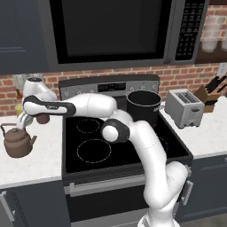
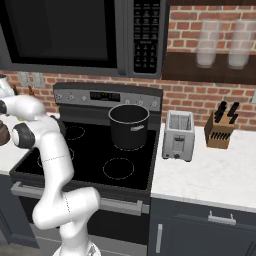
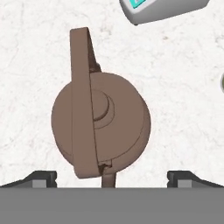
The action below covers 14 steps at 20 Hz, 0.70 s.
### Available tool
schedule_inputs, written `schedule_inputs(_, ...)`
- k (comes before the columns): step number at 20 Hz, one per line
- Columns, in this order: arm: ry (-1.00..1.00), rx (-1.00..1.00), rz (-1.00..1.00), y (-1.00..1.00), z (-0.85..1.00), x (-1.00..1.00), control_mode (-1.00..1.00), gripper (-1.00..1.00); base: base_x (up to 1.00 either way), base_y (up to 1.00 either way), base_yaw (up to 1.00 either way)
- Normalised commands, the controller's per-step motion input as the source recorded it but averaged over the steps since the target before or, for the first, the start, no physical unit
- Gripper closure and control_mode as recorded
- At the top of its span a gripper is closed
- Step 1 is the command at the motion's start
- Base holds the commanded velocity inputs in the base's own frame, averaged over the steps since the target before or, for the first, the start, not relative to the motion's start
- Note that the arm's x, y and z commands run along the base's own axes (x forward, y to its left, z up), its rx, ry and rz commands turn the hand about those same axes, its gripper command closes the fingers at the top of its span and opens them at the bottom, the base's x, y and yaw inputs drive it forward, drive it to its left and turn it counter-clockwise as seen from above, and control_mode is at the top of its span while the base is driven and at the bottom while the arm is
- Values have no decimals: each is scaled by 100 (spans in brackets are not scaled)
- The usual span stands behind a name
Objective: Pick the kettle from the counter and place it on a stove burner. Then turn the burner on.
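Jaws stand spread wide, the gripper [image 3: 112, 177] hanging directly over the kettle [image 3: 101, 127] with nothing between its two dark fingertips [image 3: 40, 178] but the kettle's lower edge. From the left base camera, the kettle [image 1: 18, 142] sits upright on the counter [image 1: 33, 166] at far left, apart from the black cooktop — spout toward the cooktop side, handle arching over the lid. Seen from the hand camera, the band of the handle runs top to bottom across the lid, slightly tilted, hiding part of the knob; the spout shows at the bottom edge, cut short by the gripper's grey body. A grey object with a teal patch [image 3: 164, 9] is clipped at the upper right. Rightward, the large front stove burner [image 1: 94, 150] lies bare, a tall black pot [image 1: 143, 105] behind it, then a toaster [image 1: 184, 107]. From the right base camera the kettle [image 2: 3, 134] is mostly cut off at the left edge.
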Motion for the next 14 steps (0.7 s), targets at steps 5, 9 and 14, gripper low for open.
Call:
schedule_inputs(5,0,0,1,8,-1,0,-100,-100,0,0,0)
schedule_inputs(9,0,0,3,18,0,0,-100,-100,0,0,0)
schedule_inputs(14,0,0,5,17,-1,0,-100,-100,0,0,0)
